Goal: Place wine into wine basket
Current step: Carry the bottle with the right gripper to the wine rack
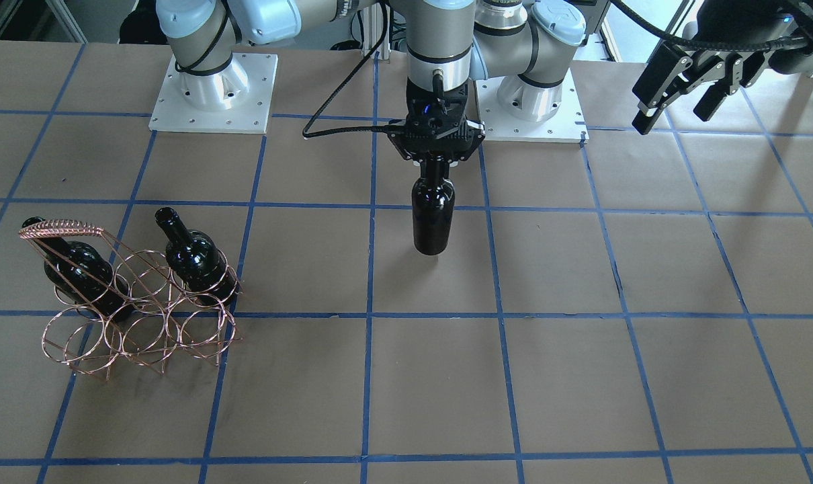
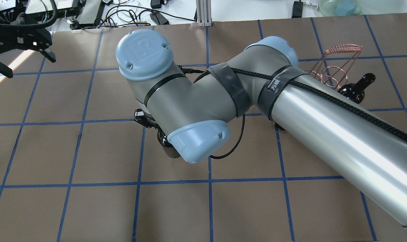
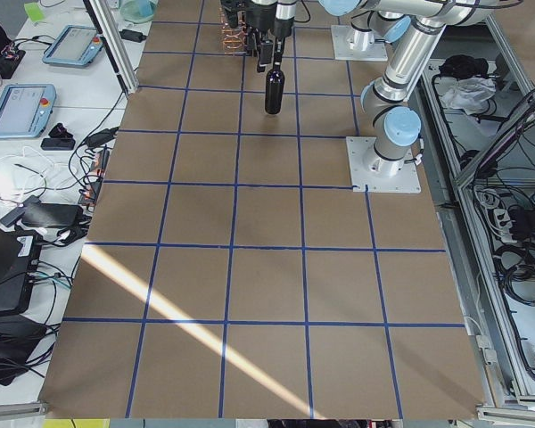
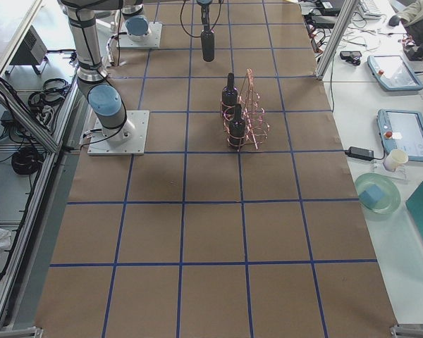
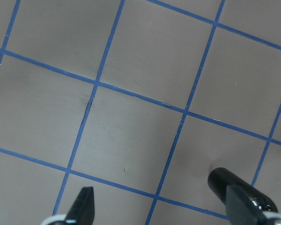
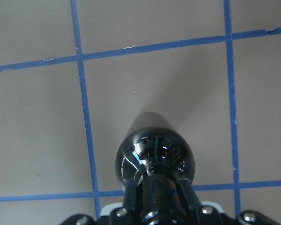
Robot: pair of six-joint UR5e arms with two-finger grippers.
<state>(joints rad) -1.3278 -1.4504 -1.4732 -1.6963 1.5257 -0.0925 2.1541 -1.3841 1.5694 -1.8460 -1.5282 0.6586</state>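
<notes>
Seen from across the table (image 1: 581, 376), with its brown paper ruled in blue tape, we find the copper wine basket (image 1: 62, 227) at far left. It stands upright with its wrapped handle on top. Two black bottles stand inside it, both in the row of rings on the robot's side. The first bottle (image 1: 77, 265) is in one end ring and the second bottle (image 1: 191, 252) is in the other.

To the right of the basket, and somewhat nearer the robot's base than it, the wine bottle (image 1: 433, 215) hangs upright from the right gripper (image 1: 435, 161). It is well apart from the basket's wires and sits in none of the rings. On the right wrist camera we see the fingers (image 6: 188, 194) closed tight on the narrow neck, one on each side, with the glossy shoulders just below them. We cannot tell whether the base rests on the paper or hangs just clear of it.

Farther right again, and farthest of all from the basket, the left gripper (image 1: 673, 117) hangs above the table. Its jaws are spread wide and hold nothing. On the left wrist camera the two dark fingertips (image 5: 84, 204) stand far apart, with only taped paper between them.
</notes>
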